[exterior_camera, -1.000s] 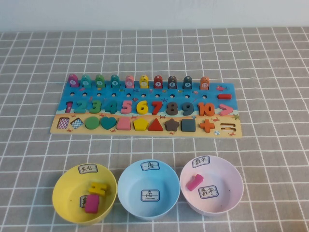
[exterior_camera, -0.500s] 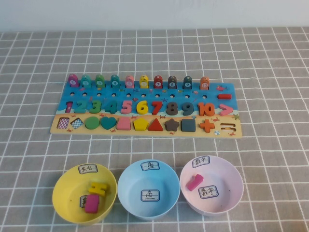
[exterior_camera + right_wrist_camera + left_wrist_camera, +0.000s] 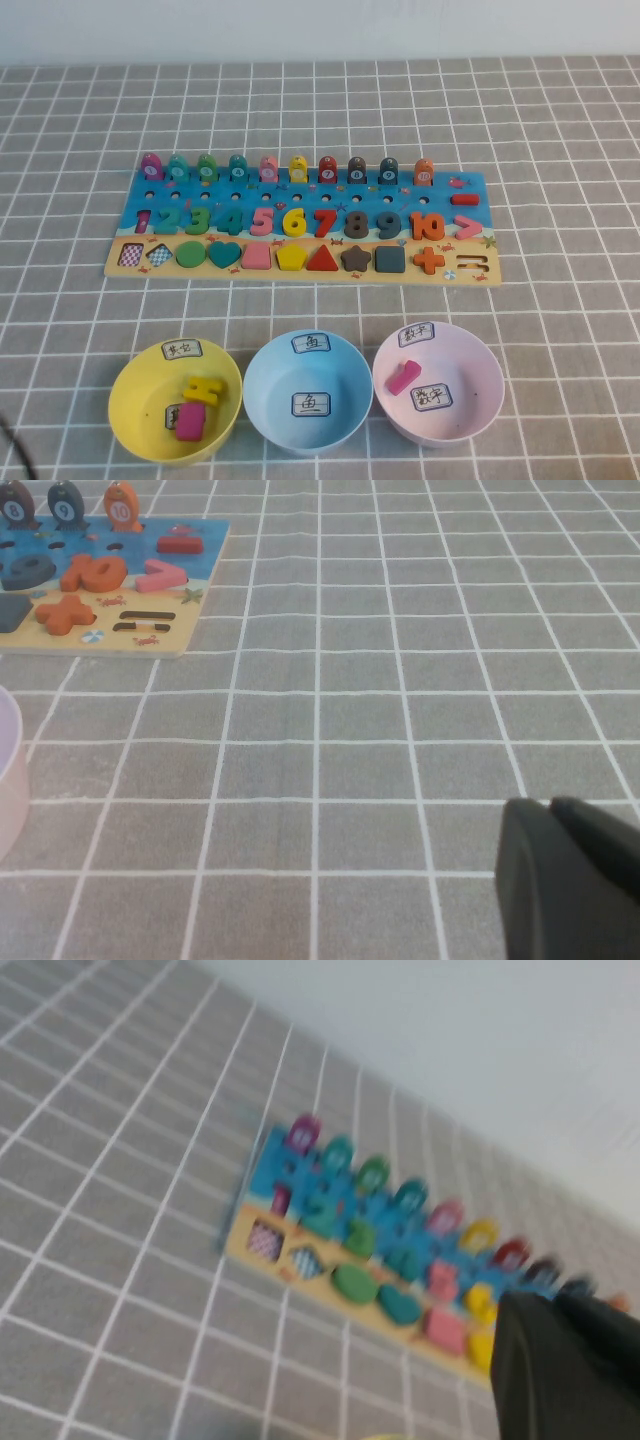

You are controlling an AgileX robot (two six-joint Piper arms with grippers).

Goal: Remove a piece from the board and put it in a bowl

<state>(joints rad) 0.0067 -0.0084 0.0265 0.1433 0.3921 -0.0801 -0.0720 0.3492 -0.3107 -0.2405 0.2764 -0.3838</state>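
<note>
The magenta-pink fish piece marked 1 (image 3: 151,166) stands at the far left end of the fish row on the board (image 3: 445,195). It also shows in the left wrist view (image 3: 302,1134), blurred. The light blue bowl (image 3: 270,385) sits empty in the middle of the near row of bowls. My left gripper (image 3: 555,1305) shows only in its wrist view, fingers together, holding nothing, off the board's near left side. My right gripper (image 3: 550,810) is shut and empty over the bare cloth, right of the board (image 3: 190,570). Neither gripper shows in the high view.
A yellow bowl (image 3: 130,400) at the near left holds a yellow piece and a magenta block. A pink bowl (image 3: 480,385) at the near right holds a magenta piece; its rim shows in the right wrist view (image 3: 8,770). A grey checked cloth covers the table.
A thin dark line has come into the bottom left corner of the high view. The board, its pieces and the bowls have not moved.
</note>
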